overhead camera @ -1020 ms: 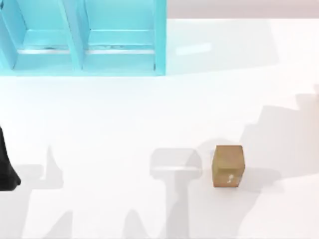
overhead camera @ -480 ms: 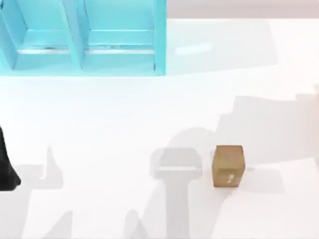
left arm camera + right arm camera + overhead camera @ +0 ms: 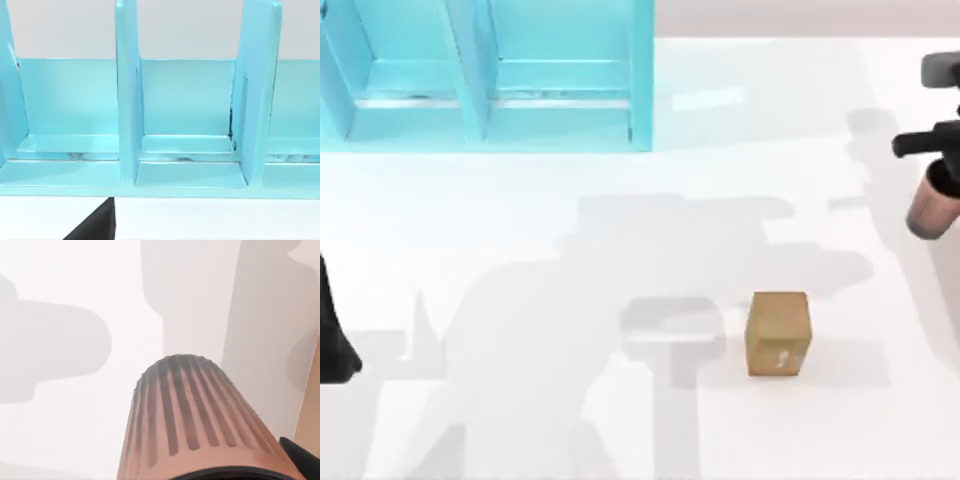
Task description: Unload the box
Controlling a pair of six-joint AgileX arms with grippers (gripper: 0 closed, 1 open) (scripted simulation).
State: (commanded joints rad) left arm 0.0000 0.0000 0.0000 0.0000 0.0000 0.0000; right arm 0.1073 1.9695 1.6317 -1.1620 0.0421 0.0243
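A small brown box [image 3: 778, 333] stands closed on the white table, right of centre near the front. My right gripper [image 3: 938, 172] hangs at the table's far right edge, behind and to the right of the box, shut on a ribbed copper-coloured cup-like object [image 3: 926, 211]. That ribbed object [image 3: 190, 420] rises close in front of the right wrist camera, held above the bare table. My left arm [image 3: 332, 335] stays parked at the left edge.
A light blue shelf unit [image 3: 560, 100] with open compartments stands at the back left, and its dividers [image 3: 127, 100] face the left wrist camera. White tabletop lies between the shelf and the box.
My right arm has come into the top view at the right edge, carrying the ribbed object. The shadows on the table have spread leftwards. The box has not moved.
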